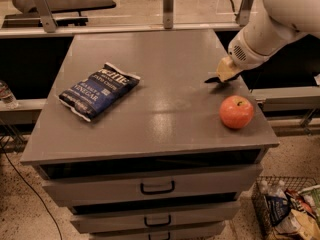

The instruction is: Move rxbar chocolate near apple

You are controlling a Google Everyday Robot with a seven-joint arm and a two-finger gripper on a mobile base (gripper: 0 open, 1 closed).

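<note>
The apple [236, 112] is round and orange-red and sits near the right front corner of the grey cabinet top [165, 59]. My gripper [221, 76] hangs from the white arm at the right edge of the top, just behind and left of the apple. It is shut on the rxbar chocolate [212, 79], a thin dark sliver that sticks out to the left of the gripper, low over the surface. Most of the bar is hidden by the gripper.
A large blue chip bag [98, 90] lies on the left half of the top. Drawers [157, 187] are below the front edge. A wire basket with packets [290, 211] stands on the floor at lower right. A metal rail [150, 28] runs behind the cabinet.
</note>
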